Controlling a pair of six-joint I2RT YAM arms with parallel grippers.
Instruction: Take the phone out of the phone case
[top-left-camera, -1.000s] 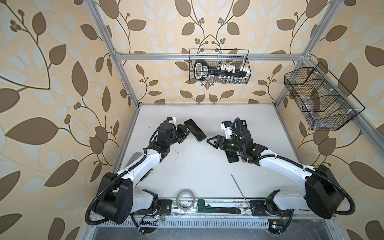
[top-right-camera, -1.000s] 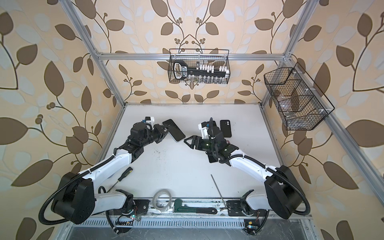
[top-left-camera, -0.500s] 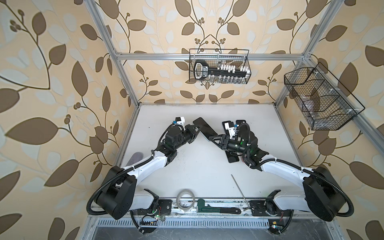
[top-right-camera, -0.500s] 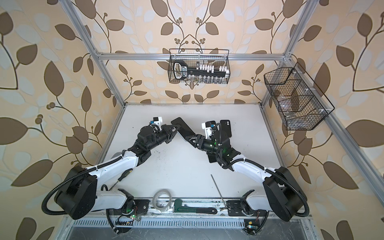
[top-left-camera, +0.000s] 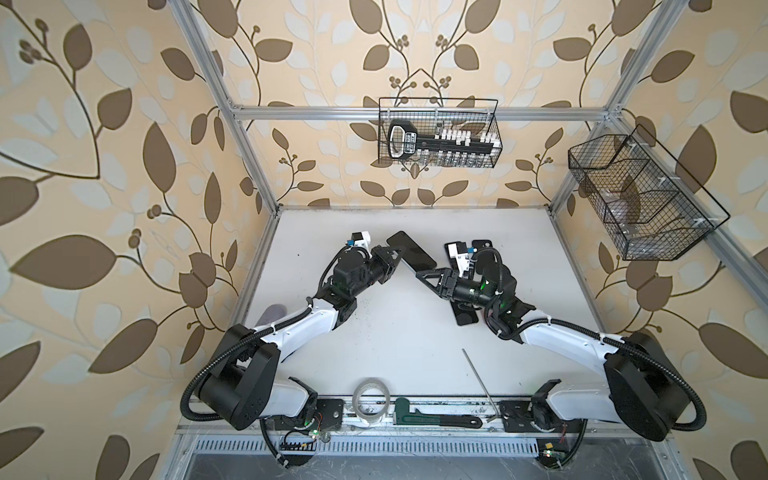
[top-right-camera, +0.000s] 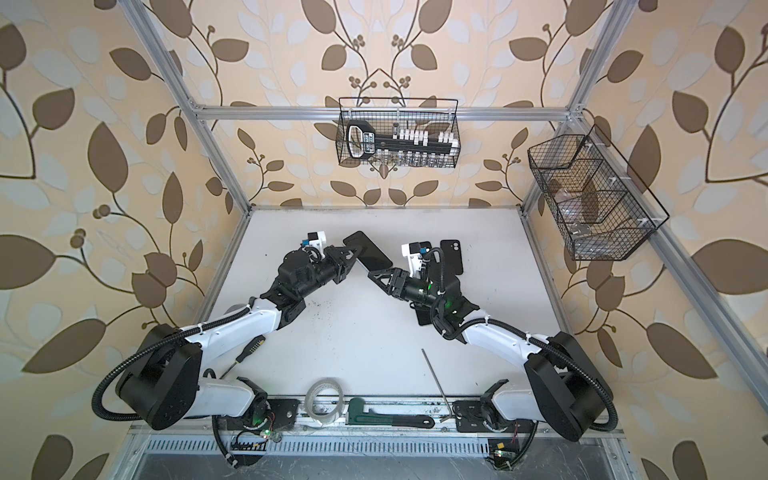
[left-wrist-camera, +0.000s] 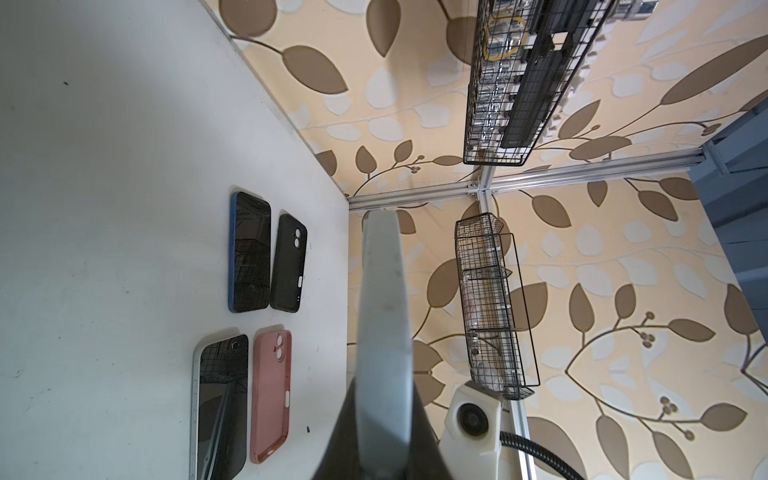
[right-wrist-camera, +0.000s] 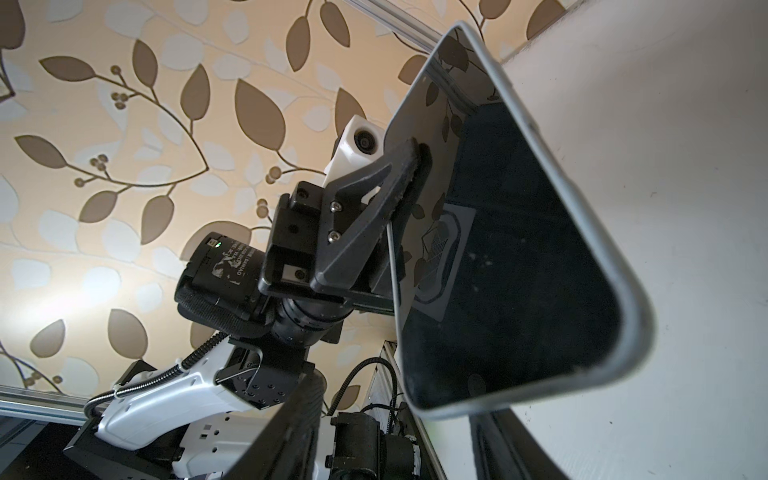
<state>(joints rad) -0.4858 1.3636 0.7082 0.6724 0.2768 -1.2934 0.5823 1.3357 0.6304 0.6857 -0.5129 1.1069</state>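
left hand (top-left-camera: 395, 255) pinches a stiff, glossy, likely slippery phone (top-left-camera: 413, 252) aloft in its pale flexible-looking case (right-wrist-camera: 573, 187); right hand (top-left-camera: 420, 275), jaws apart, waits by the free end, where the rim should peel.

In both top views the widest free room is the bare table (top-left-camera: 399, 345) in the lower centre, between the two arms; a gripper can pass there. Above it the way is blocked: the left gripper (top-left-camera: 394, 257) carries the phone (top-left-camera: 411, 251) tilted in the air, and the right gripper (top-left-camera: 420, 275) stands just beside its lower end. At centre right a black case (top-right-camera: 452, 255) and a second phone (top-left-camera: 465, 319) lie under the right arm. Along the lower edge we see a tape roll (top-left-camera: 371, 401), a wrench (top-left-camera: 436, 417) and a thin rod (top-left-camera: 478, 376). The strip by the back wall is free.
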